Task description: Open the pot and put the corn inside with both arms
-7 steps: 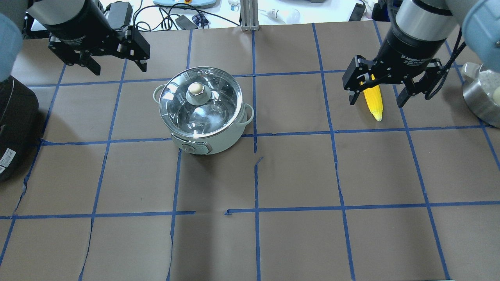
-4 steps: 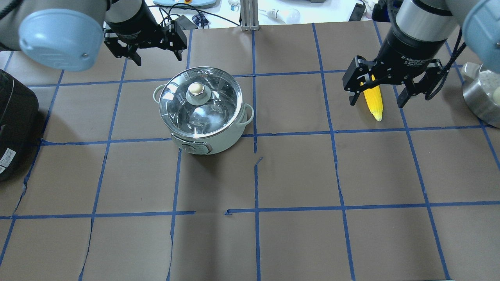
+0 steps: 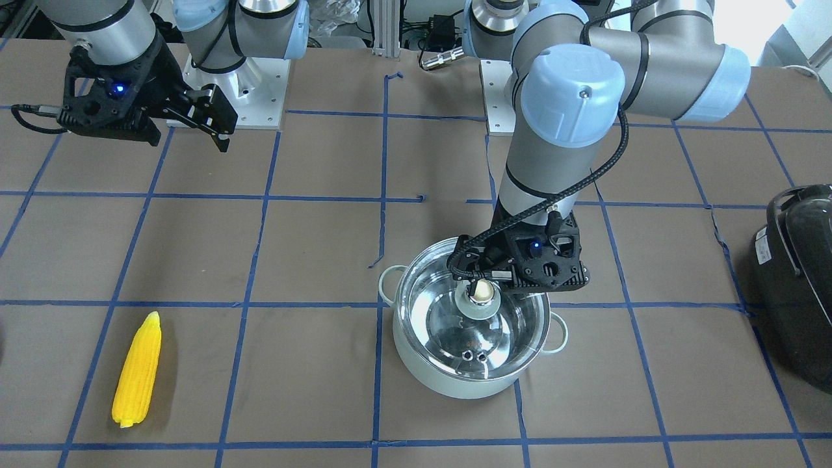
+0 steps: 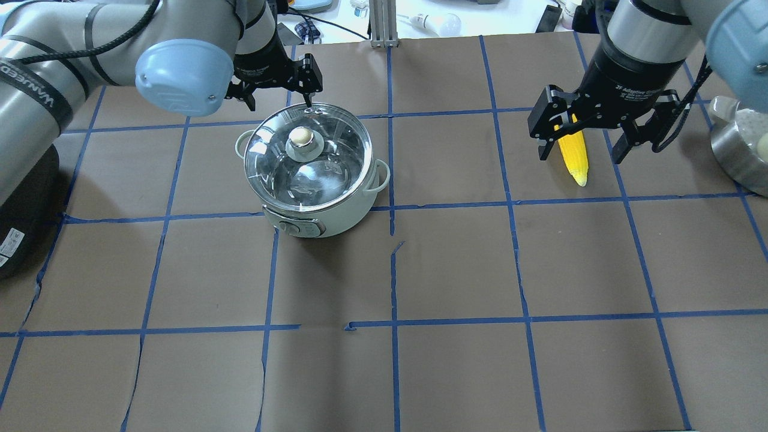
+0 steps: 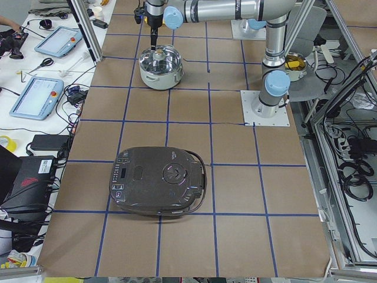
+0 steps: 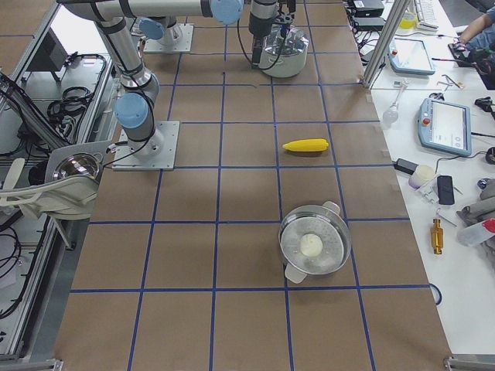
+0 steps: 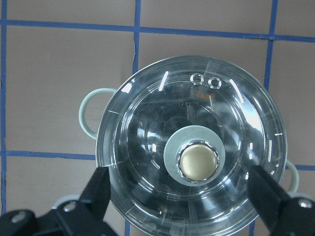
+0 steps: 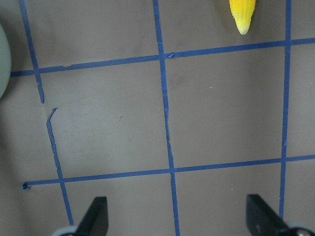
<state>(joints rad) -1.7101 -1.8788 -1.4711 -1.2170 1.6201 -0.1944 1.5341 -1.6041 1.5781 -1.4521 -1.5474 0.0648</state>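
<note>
Since a second ago the left gripper (image 4: 279,102) has swung in from the table's 10 o'clock corner to the far rim of the round pale mint-white pot (image 4: 336,222), while the right gripper (image 4: 580,157) and everything on the table have stayed put. In the overhead view the pot sits at about 10 o'clock from the middle of the brown paper-covered table (image 4: 456,372) with its blue tape grid. Its glass lid (image 4: 324,174) is on, and the round brass-coloured knob (image 4: 302,136) is toward the lid's 11 o'clock. The left wrist camera looks straight down on the lid. There the two black fingers (image 7: 98,191) stand wide apart at 7 and 5 o'clock, the knob lies ahead of the gap between them, and neither touches it. The front-facing view puts this claw directly above the knob, but whether it touches the lid I cannot tell. The bright yellow tapered plastic corn cob (image 4: 574,157) lies flat at 2 o'clock, tip pointing to 6. The right gripper is held above it with jaws spread, gripping nothing. Its wrist view shows only the cob's tip at 1 o'clock, clear of the fingers. A black domed appliance (image 4: 18,198) sits at the 9 o'clock edge and a shiny steel pan (image 4: 741,150) at the 3 o'clock edge.
</note>
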